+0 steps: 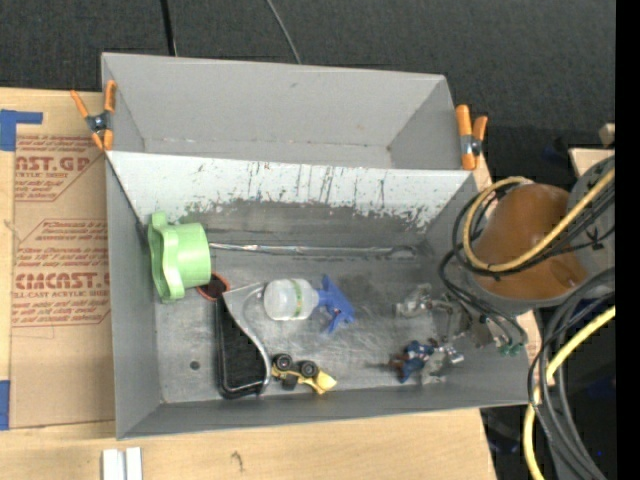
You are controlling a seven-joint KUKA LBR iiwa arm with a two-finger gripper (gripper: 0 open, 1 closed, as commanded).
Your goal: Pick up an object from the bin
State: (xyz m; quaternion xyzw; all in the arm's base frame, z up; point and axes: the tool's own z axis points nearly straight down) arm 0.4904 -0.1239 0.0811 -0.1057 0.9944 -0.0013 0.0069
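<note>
The gripper (440, 343) sits low in the bin's (300, 183) near corner at view's right, close to the wall, just beside a small dark-blue thing (410, 361). Whether it is spread or closed, I cannot tell. Bare floor lies btw. it and the blue piece (335, 306) at mid-bin.
</note>
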